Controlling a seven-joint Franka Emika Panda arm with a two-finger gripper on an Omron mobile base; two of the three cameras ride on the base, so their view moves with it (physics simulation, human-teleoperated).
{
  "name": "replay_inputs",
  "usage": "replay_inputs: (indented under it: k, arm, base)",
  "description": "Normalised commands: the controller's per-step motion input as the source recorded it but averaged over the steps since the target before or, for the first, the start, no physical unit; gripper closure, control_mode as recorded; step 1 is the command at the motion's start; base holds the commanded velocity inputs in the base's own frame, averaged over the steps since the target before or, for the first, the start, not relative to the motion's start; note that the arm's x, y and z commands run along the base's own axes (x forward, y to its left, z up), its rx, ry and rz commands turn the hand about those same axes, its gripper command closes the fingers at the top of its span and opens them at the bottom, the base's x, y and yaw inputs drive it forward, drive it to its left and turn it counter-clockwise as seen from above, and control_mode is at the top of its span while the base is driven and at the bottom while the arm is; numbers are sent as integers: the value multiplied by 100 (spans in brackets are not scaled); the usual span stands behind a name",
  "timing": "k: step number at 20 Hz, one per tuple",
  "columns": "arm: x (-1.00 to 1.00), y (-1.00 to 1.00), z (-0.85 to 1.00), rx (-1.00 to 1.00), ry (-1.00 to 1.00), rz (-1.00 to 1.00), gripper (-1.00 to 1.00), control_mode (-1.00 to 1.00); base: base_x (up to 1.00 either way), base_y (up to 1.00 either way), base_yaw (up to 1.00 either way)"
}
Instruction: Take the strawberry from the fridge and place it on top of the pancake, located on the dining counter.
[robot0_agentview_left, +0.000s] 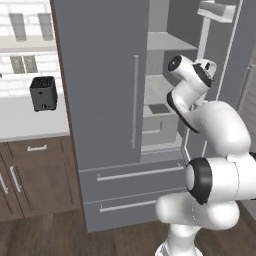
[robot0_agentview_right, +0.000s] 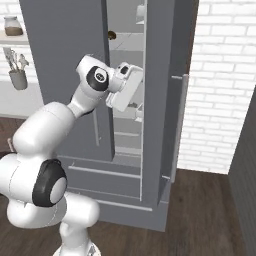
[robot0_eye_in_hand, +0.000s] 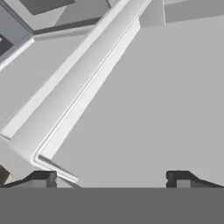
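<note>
The grey fridge has its left door closed and its right door swung open, baring grey shelves. My arm reaches into that opening at middle-shelf height. My gripper is open, its two dark fingertips far apart with nothing between them. It faces the bare grey inner side of the open right door beside a pale door rack. In the right base view the hand sits at the edge of the closed door. The strawberry is hidden. The pancake and the dining counter are out of view.
A small brown round item lies on an upper shelf. A black boxy appliance stands on the white wall counter above brown cabinets. A utensil holder is at left, a white brick wall at right.
</note>
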Motion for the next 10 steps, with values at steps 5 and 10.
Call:
replay_inputs:
  k: [5, 10]
  arm:
    - [-26, -67, 0, 0, 1, -9, -100, -100]
    - [-7, -63, 0, 0, 3, -7, -100, -100]
  base:
    - [0, 0, 0]
    - [0, 0, 0]
